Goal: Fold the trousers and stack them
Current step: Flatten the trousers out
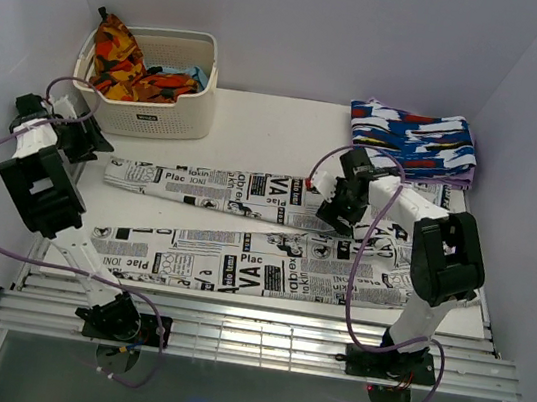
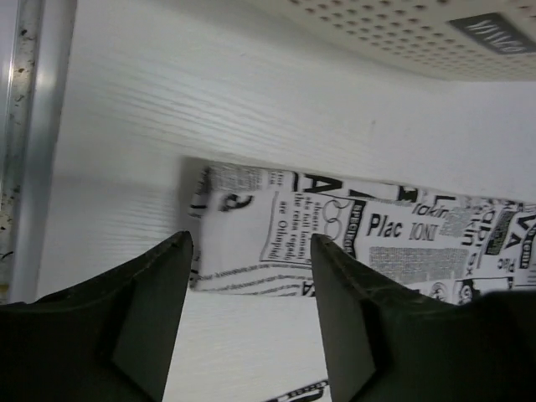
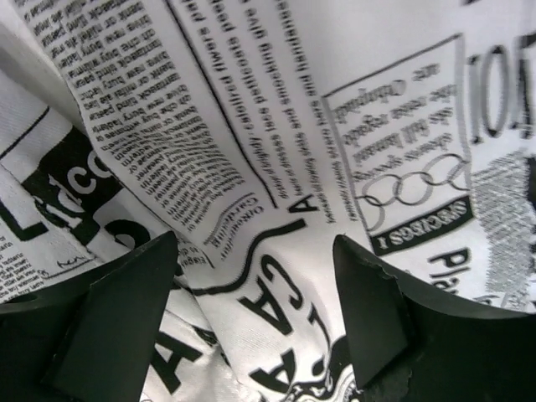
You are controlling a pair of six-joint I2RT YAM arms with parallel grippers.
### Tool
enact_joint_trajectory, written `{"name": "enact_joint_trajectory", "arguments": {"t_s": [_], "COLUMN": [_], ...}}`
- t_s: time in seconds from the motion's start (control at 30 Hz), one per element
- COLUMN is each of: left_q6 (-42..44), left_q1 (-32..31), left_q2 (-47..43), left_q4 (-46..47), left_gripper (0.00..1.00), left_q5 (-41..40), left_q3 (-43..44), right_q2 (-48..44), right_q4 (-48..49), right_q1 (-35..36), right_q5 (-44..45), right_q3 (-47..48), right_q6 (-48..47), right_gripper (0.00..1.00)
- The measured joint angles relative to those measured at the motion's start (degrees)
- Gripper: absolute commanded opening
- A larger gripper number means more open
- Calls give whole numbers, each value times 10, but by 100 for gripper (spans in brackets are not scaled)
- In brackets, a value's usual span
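The newspaper-print trousers [image 1: 244,228] lie spread on the white table, two legs running leftward and the waist at the right under the right arm. My left gripper [image 1: 95,147] is open just above the end of the upper leg [image 2: 276,234], with the hem between and beyond its fingers [image 2: 159,293]. My right gripper [image 1: 332,214] is open and close over the crotch area, where the fabric [image 3: 251,167] fills the right wrist view between its fingertips [image 3: 368,293]. Neither gripper holds cloth.
A white perforated basket [image 1: 155,113] with orange-red-yellow cloth [image 1: 118,57] stands at the back left, its wall showing in the left wrist view [image 2: 419,33]. A folded blue-white-red garment [image 1: 415,137] lies at the back right. The table's metal rail [image 1: 248,335] runs along the front.
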Motion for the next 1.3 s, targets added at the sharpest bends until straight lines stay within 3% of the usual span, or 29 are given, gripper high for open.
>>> {"name": "enact_joint_trajectory", "arguments": {"t_s": [0.03,0.07,0.23,0.47,0.77,0.83,1.3], "left_q6": [-3,-2,18,85,165,174,149], "left_q1": [2,5,29,41,40,40,22], "left_q2": [21,28,-17,-134,-86,-72,-3], "left_q4": [-6,-11,-27,1,32,45,136], "left_gripper": [85,86,87,85,81,81,81], "left_q5": [-7,-12,-10,-16,-5,1,52], "left_q3": [13,16,2,-101,-186,-186,-90], "right_q2": [-1,-1,-1,60,152,160,160], "right_q4": [-6,-12,-21,-28,-34,-33,-10], "right_q1": [-3,-8,-28,-32,-32,-32,-30], "right_q5": [-4,-7,-19,-28,-31,-30,-31], "right_q3": [11,24,71,125,181,191,226], "right_q6": [3,9,36,73,97,100,100], "right_gripper": [79,78,73,63,61,56,67]}}
